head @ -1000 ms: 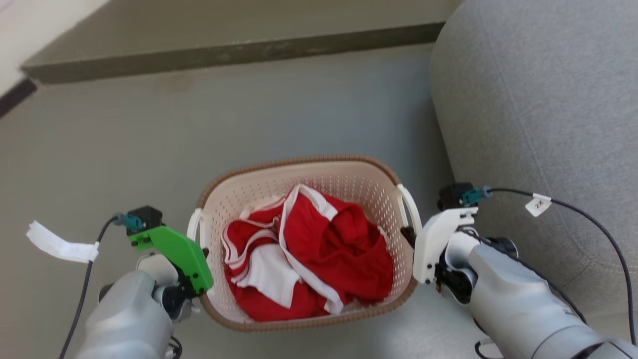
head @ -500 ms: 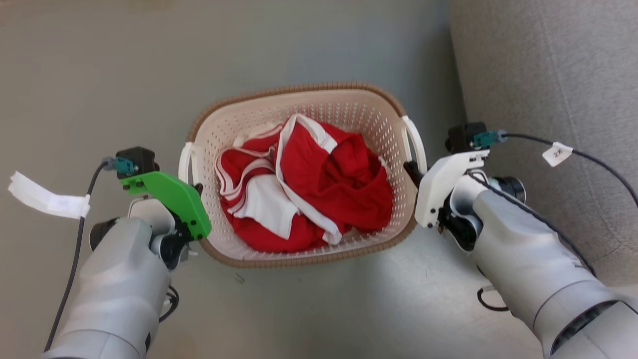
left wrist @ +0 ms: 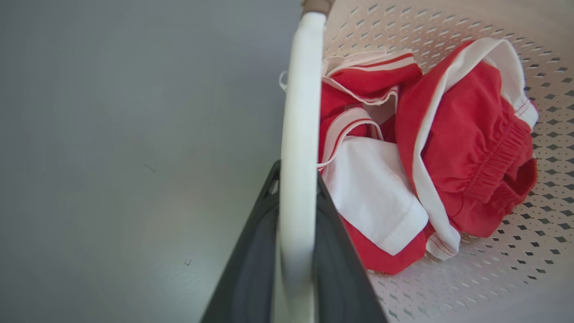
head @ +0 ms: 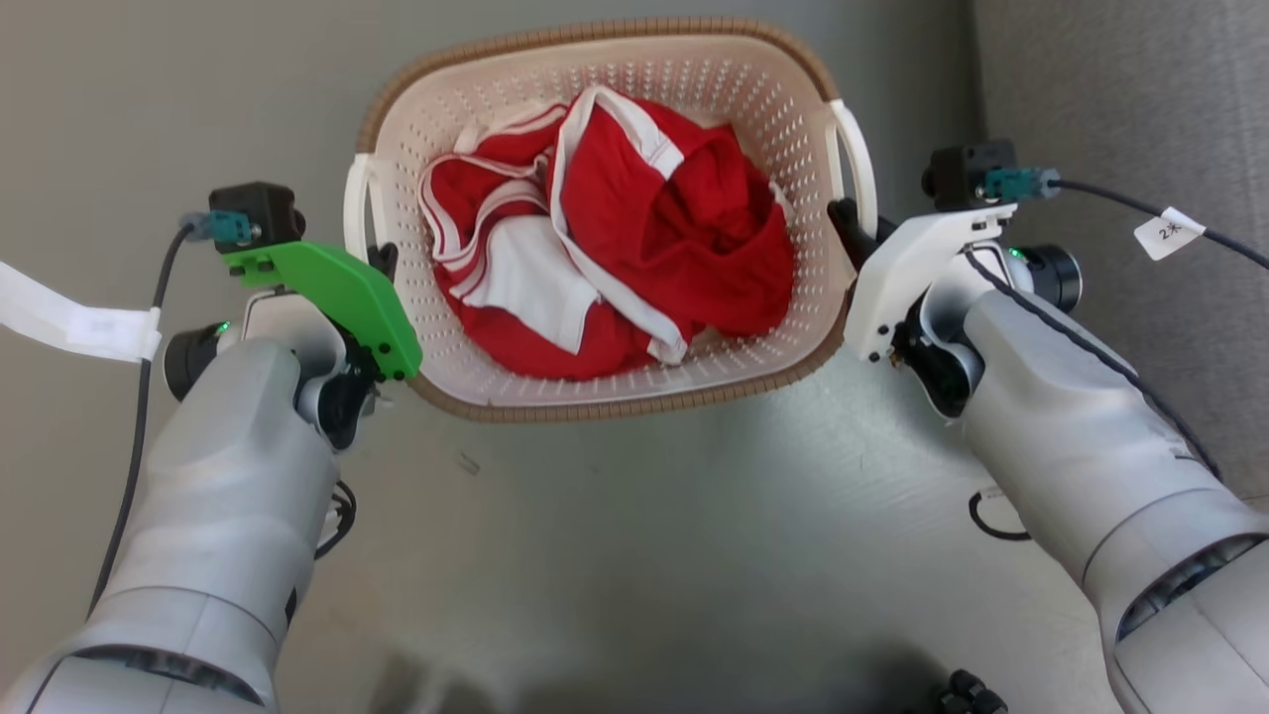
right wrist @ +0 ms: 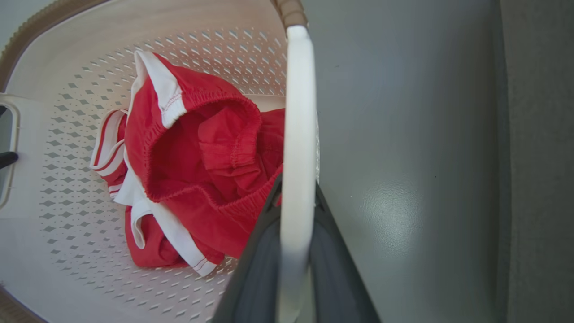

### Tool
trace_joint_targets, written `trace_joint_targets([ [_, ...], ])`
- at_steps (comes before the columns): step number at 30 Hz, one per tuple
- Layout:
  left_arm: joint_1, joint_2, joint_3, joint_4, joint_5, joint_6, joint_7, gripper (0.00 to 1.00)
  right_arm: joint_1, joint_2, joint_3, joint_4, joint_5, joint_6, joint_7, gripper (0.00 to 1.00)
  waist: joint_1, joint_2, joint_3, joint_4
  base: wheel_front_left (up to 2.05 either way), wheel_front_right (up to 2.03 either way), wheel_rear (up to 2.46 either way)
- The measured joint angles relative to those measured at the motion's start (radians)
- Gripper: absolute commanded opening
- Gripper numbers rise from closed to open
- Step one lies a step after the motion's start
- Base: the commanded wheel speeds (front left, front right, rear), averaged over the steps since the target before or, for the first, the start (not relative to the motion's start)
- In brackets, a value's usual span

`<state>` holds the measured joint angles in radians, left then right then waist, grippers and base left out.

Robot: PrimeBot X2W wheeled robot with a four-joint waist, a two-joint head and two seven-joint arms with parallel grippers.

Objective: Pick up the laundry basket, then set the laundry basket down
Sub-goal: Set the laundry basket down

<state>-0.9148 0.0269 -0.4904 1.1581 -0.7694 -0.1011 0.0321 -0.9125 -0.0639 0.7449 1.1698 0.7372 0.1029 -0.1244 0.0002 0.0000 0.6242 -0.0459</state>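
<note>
The laundry basket (head: 605,409), cream with perforated walls and a brown woven rim, holds red-and-white clothes (head: 634,228). My left gripper (head: 382,260) is shut on its white left handle (head: 353,213). My right gripper (head: 845,220) is shut on the white right handle (head: 861,169). In the left wrist view, the left gripper (left wrist: 297,169) has a dark finger on either side of the handle (left wrist: 299,112), with the clothes (left wrist: 448,157) to its right. The right gripper (right wrist: 297,185) clamps its handle (right wrist: 298,112) the same way, beside the clothes (right wrist: 202,170). I cannot tell whether the basket's base touches the floor.
A grey upholstered sofa (head: 1130,89) stands close on the right, just beyond my right arm, and shows as a grey strip (right wrist: 538,134) in the right wrist view. Smooth grey floor (head: 644,555) lies all around the basket. Loose cables trail from both wrists.
The head camera has tilted down, so the ledge at the back has left the picture. The basket now looks larger and sits higher in the frame. Both grippers stay shut on the handles.
</note>
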Motion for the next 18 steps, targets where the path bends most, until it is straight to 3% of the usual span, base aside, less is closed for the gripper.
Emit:
trace_joint_targets([
  [18,-0.097,-0.011,-0.012,-0.001,0.034,0.000,-0.099,0.00,-0.101,-0.024,0.000,0.004,-0.025,-0.021,-0.084,0.00,-0.0001,0.0000,0.198,0.030,0.00,0.00,0.00],
])
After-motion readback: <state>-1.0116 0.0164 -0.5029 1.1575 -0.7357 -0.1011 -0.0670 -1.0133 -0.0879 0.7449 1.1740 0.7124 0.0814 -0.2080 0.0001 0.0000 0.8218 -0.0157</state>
